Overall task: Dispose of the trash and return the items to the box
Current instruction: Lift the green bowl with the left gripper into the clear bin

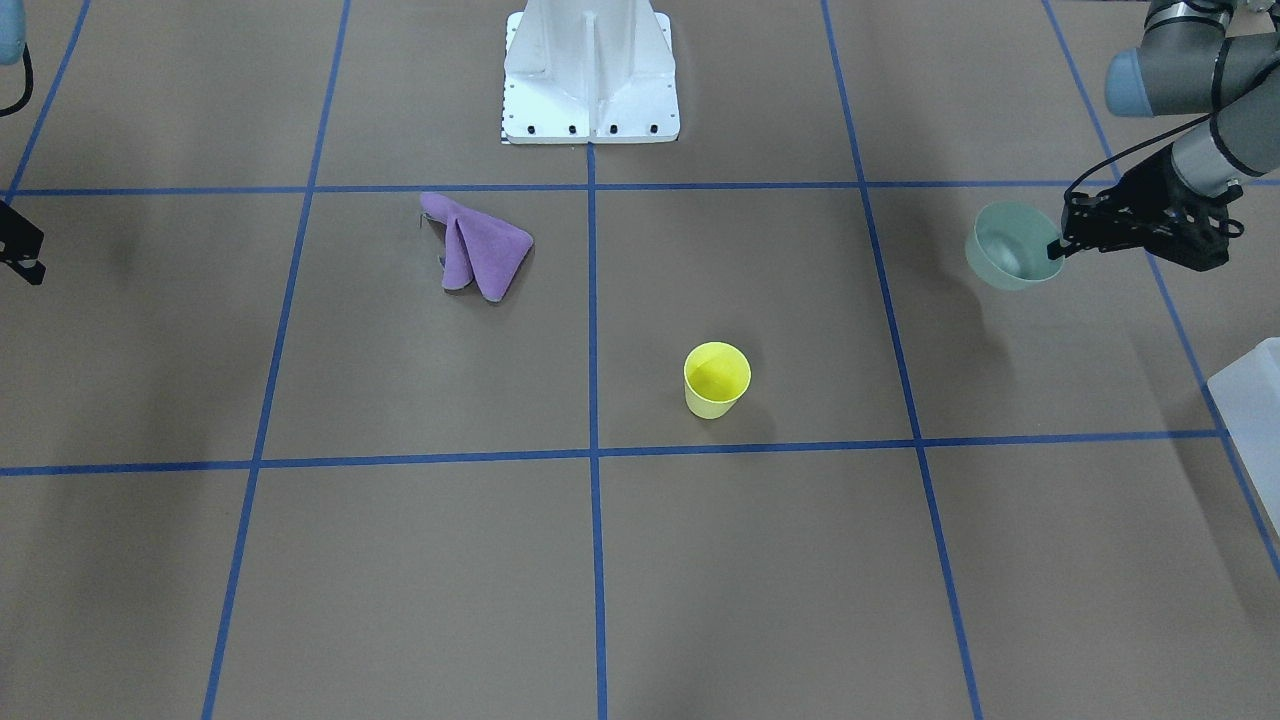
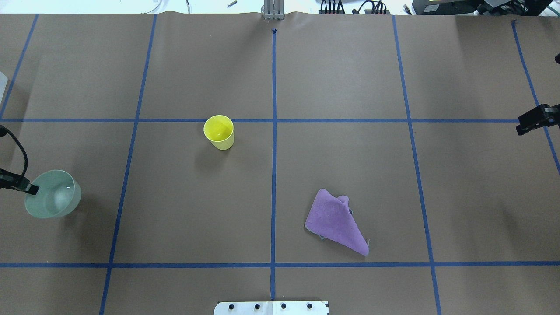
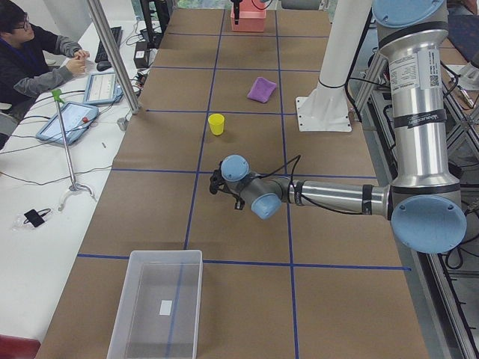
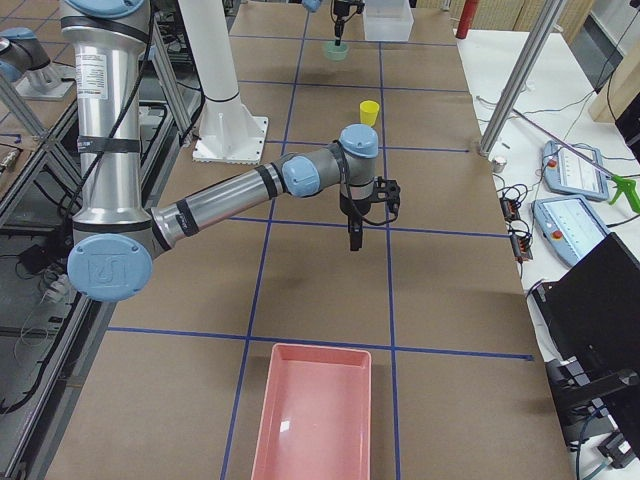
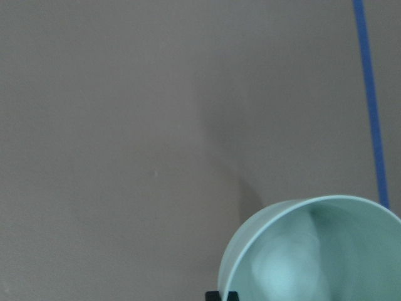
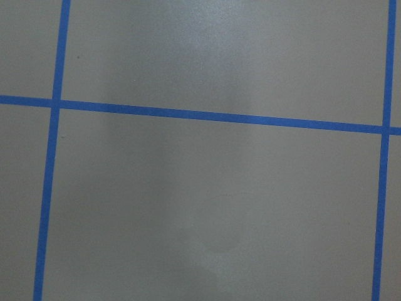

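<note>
The left hand (image 1: 1058,248) is clamped on the rim of the pale green round plastic bowl (image 1: 1008,250). It holds the bowl clear of the brown paper-covered desk (image 1: 400,560) near the robot's left end, mouth up and slightly tipped. The yellow plastic cup (image 1: 716,379) stands upright mid-desk. The crumpled purple cloth (image 1: 478,248) lies well apart from the cup. The right hand (image 2: 531,120) hangs over the opposite end; it is wide open.

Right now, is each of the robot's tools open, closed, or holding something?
Left tool: closed on the rim of the pale green bowl.
Right tool: holding nothing; open.
</note>
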`<state>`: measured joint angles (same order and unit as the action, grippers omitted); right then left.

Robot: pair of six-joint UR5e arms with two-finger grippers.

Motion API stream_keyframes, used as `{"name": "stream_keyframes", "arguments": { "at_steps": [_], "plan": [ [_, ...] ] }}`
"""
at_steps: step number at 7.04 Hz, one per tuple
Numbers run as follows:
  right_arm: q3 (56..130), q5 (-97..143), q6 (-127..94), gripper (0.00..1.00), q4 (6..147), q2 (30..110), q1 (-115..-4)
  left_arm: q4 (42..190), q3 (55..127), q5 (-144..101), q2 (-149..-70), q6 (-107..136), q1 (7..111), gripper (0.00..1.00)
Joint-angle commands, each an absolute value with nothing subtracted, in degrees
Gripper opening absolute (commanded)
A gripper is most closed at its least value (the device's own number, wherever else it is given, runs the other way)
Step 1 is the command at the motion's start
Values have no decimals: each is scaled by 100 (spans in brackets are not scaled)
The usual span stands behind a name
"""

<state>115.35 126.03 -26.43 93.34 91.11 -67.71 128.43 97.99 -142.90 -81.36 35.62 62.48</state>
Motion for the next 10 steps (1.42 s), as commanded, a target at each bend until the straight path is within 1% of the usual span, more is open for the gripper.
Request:
{"name": "stream_keyframes", "arguments": {
  "at_steps": [1, 2, 4, 5, 6, 7, 8, 9, 10],
  "plan": [
    [11523, 12604, -2637, 100, 9334, 9105, -6768, 12063, 9782, -14335, -8663, 3342, 6782, 0],
    [11496, 12604, -2637, 100, 9334, 9105, -6768, 11406, 9713, -14222, -8884, 2513, 7159, 0],
    [11496, 12604, -2637, 100, 9334, 9105, -6759, 9632, 9398, -14168, -9734, 729, 8081, 0],
    [11496, 12604, -2637, 100, 9334, 9105, -6759, 9276, 8891, -13803, -10156, -141, 8512, 0],
    [11479, 12604, -2637, 100, 9325, 9097, -6750, 9194, 8103, -13573, -10604, -898, 8830, 0],
    [11479, 12604, -2637, 100, 9334, 9097, -6741, 9272, 7068, -13544, -11035, -1680, 9111, 0],
    [11461, 12604, -2637, 100, 9325, 9062, -6733, 9368, 6266, -13527, -11352, -2262, 9288, 0],
    [11444, 12595, -2637, 100, 9325, 9053, -6732, 10030, 5684, -13361, -11373, -2311, 9299, 0],
    [11409, 12595, -2637, 100, 9334, 9027, -6732, 10846, 4842, -13246, -11504, -2259, 9273, 0]
  ]
}}
